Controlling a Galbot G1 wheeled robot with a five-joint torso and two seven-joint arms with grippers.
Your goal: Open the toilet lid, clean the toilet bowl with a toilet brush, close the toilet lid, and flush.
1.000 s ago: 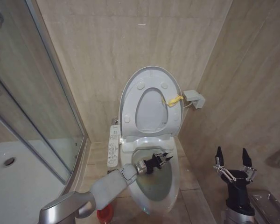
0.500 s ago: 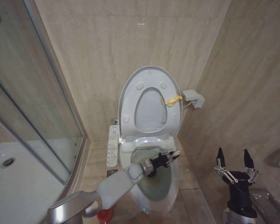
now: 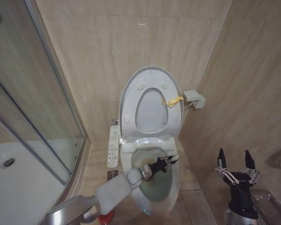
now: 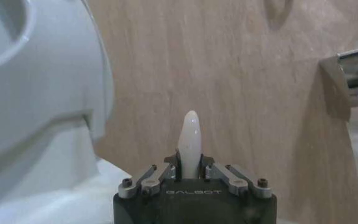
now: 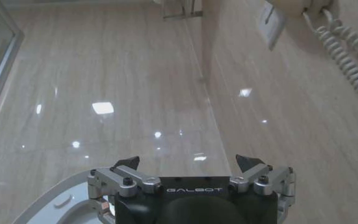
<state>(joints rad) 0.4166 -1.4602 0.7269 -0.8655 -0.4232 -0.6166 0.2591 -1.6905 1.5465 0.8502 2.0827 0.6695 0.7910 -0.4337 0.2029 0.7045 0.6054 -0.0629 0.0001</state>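
One step looks done, since the toilet lid (image 3: 150,101) stands up behind the left gripper (image 3: 170,160), which pinches the toilet brush (image 4: 190,140) handle over the stained toilet bowl (image 3: 155,185); the right gripper (image 3: 234,158) waits wide apart, closing and flushing remain.

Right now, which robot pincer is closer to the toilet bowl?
The left pincer: it hangs right over the toilet bowl, clamped on the white toilet brush handle. The right pincer waits open, off beside the bowl.
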